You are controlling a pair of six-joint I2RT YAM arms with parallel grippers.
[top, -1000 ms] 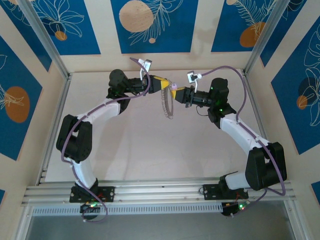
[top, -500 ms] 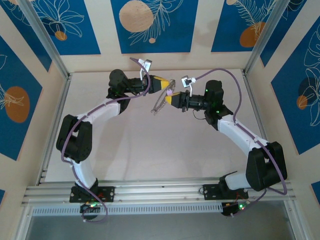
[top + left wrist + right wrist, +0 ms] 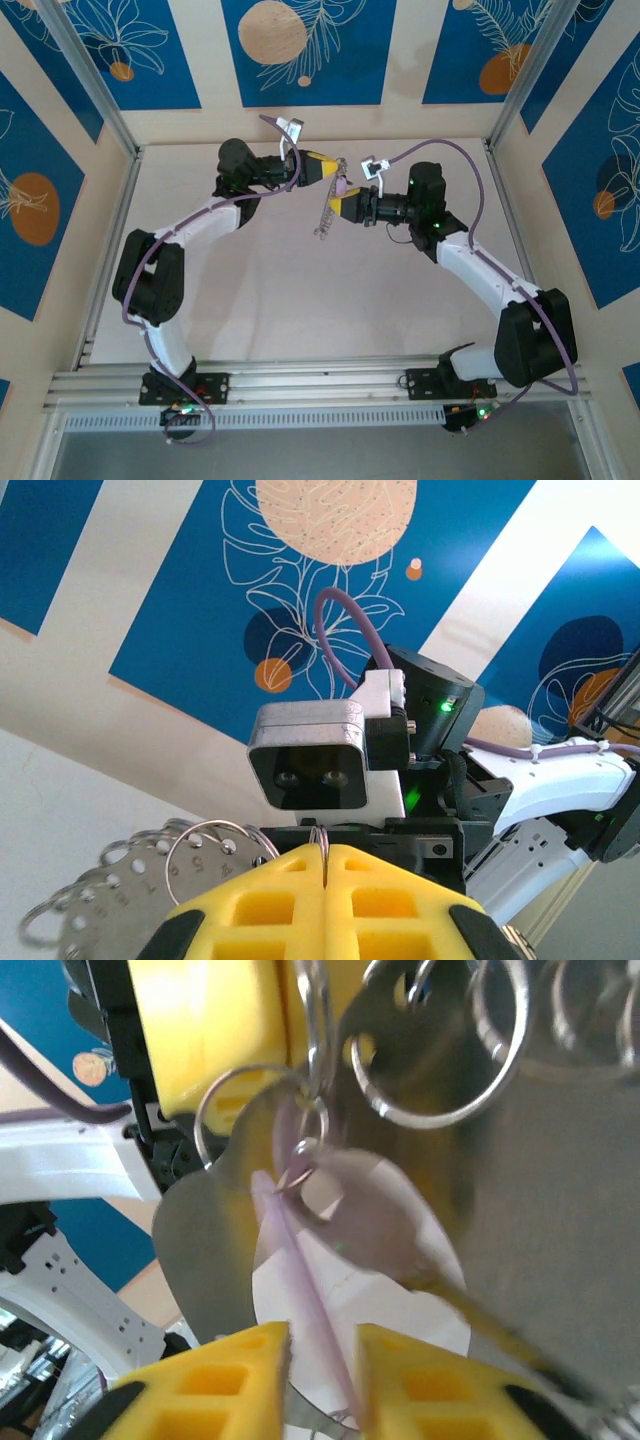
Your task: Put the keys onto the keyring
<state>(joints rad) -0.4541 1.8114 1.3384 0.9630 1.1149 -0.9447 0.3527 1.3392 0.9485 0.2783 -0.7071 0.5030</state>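
Lilac key (image 3: pixel 350 1230) looks hooked onto the keyring (image 3: pixel 325 215), which the left gripper (image 3: pixel 323 865) pinches tight, so the right gripper (image 3: pixel 322 1350), fingers a little apart around the key, should slide back gently.

keyring (image 3: pixel 324 212): shiny metal | key head (image 3: pixel 372 1222): lilac plastic (smooth) | jaws: matt yellow plastic

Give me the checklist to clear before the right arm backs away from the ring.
1. Left gripper shut on the keyring: ok.
2. Right gripper jaws parted: ok.
3. The key free of the right pads: cannot tell; its lilac head sits between them.
4. The key threaded onto the keyring: ok.
5. The keyring hanging from the left gripper, not dropped: ok.
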